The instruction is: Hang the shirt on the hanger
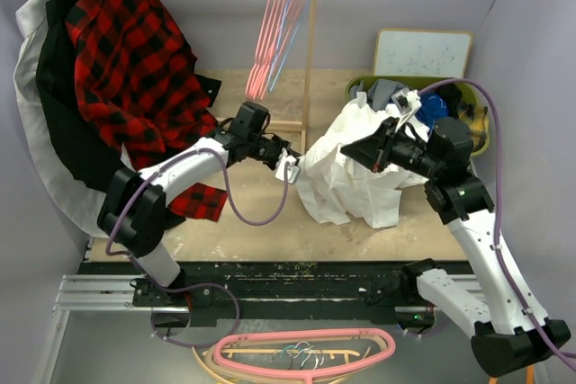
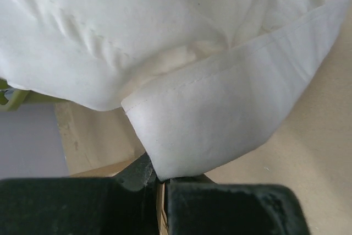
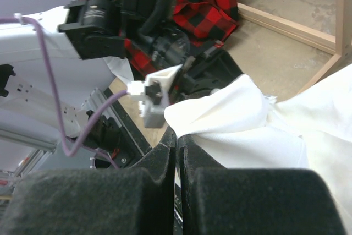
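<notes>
The white shirt (image 1: 355, 182) hangs bunched between both grippers, its lower part resting on the table. My left gripper (image 1: 292, 164) is shut on a folded hem or cuff of the shirt (image 2: 220, 119), pinched at the fingertips (image 2: 137, 177). My right gripper (image 1: 357, 152) is shut on another fold of the shirt (image 3: 236, 125), close to the left gripper (image 3: 184, 83). A thin light-blue hanger (image 1: 286, 49) hangs on the rail among pink hangers (image 1: 268, 33), beyond both grippers.
A red-and-black plaid shirt (image 1: 135, 60) and dark garments hang at the left. A wooden rack post (image 1: 310, 69) stands behind the grippers. A green basket (image 1: 475, 132) with a blue garment (image 1: 434, 107) and a whiteboard (image 1: 423, 51) sit at back right. A pink hanger (image 1: 306, 343) lies at the near edge.
</notes>
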Controlling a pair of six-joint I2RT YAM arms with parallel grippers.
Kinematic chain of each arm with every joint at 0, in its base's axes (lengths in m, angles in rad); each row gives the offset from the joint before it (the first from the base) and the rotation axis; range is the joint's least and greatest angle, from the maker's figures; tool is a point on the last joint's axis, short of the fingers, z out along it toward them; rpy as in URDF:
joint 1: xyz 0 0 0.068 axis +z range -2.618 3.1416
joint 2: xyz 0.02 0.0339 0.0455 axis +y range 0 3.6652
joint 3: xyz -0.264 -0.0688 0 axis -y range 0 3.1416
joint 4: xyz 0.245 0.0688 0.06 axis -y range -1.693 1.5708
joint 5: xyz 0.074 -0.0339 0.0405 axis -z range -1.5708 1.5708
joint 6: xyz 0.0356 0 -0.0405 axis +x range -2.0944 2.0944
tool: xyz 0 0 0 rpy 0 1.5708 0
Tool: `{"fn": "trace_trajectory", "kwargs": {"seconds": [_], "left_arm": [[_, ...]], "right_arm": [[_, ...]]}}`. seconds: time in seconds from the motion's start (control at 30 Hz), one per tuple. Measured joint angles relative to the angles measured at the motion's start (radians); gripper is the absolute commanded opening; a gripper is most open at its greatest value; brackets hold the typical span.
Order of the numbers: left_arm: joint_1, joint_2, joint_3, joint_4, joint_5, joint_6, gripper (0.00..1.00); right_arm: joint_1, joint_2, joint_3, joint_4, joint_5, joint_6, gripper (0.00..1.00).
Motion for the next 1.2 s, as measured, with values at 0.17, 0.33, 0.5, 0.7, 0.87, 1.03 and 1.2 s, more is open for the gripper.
{"fn": "trace_trajectory", "kwargs": {"seconds": [0.17, 0.33, 0.5, 0.7, 0.87, 1.03, 1.2], "left_arm": [[0.003, -0.117, 0.026, -0.18, -0.009, -0.016, 0.0], [0.084, -0.276, 0.092, -0.476, 0.055, -0.004, 0.0], [0.21, -0.417, 0.138, -0.755, 0.103, 0.046, 0.0], [0.27, -0.558, 0.145, -1.005, 0.1, 0.071, 0.0], [0.304, -0.63, 0.2, -1.139, 0.031, 0.028, 0.0], [0.351, -0.685, 0.345, -1.203, -0.02, -0.055, 0.0], [0.39, -0.695, 0.434, -1.242, -0.064, -0.105, 0.0]], "right_arm": [[0.0, 0.031, 0.0, 0.018, 0.009, 0.006, 0.0], [0.006, 0.119, 0.019, 0.075, -0.04, 0.024, 0.0], [0.132, 0.294, 0.173, 0.058, -0.052, -0.016, 0.0], [0.31, 0.537, 0.484, 0.063, -0.07, -0.063, 0.0], [0.423, 0.688, 0.721, 0.056, -0.071, -0.115, 0.0], [0.537, 0.781, 0.895, 0.022, -0.073, -0.164, 0.0], [0.59, 0.942, 1.209, -0.067, -0.072, -0.208, 0.0]]}}
